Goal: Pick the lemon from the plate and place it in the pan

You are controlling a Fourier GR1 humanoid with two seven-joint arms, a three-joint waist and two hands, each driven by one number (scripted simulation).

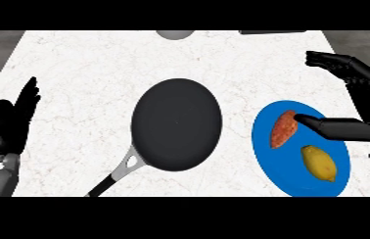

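A yellow lemon (318, 163) lies on the near half of a blue plate (289, 170) at the right. An orange-brown sweet potato (283, 129) lies on the same plate, just beyond it. The black pan (176, 124) sits in the middle of the counter with nothing in it, its handle (115, 177) pointing to the near left. My right hand (336, 128) comes in from the right edge, open. Its thumb reaches over the plate and ends beside the sweet potato's far end, and its fingers (339, 64) spread well beyond the plate. The lemon lies untouched, nearer than the thumb.
My left hand (20, 113) rests open at the left edge, fingers up. A grey rounded object (175, 34) and a dark flat object (271, 32) sit at the counter's far edge. White marble counter lies between the pan and the plate.
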